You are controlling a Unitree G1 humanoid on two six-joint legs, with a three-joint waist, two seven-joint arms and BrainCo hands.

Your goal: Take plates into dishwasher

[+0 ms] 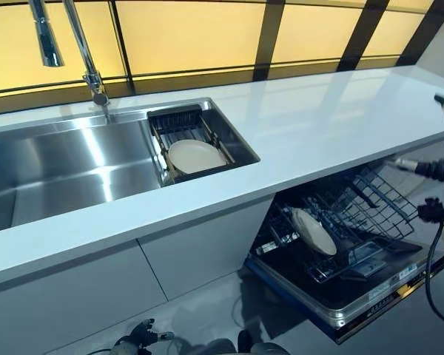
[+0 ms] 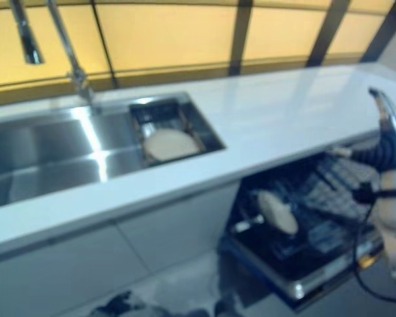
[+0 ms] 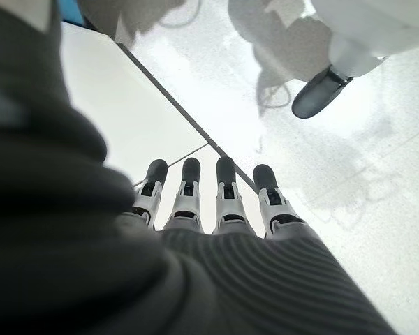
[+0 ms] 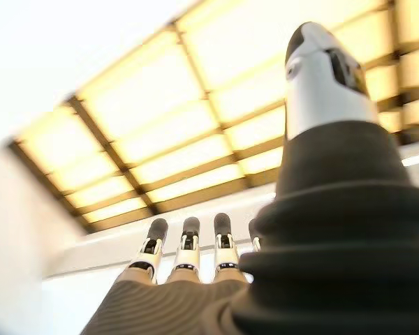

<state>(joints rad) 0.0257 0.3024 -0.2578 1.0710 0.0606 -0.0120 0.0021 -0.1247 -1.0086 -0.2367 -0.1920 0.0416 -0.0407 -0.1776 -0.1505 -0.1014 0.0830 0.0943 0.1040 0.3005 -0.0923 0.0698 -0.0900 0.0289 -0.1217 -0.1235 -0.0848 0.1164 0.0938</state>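
Plates sit in two places: one cream plate lies flat in the dark wire basket at the right end of the steel sink, and a second plate stands on edge between the tines of the dishwasher's lower rack, which is pulled out over the open door below the white countertop. The upright one looks already loaded, slotted so water can reach both faces; the flat one waits in the basket, where I judge it the next to fetch. Neither hand carries anything. The right hand is raised at the far right beside the rack, fingers straight and apart, facing the window. The left hand hangs low near the floor, fingers likewise straight and empty. The counter's front edge overhangs the rack, so a plate must travel out past that lip and down; the rack shows free slots to the right of the standing plate.
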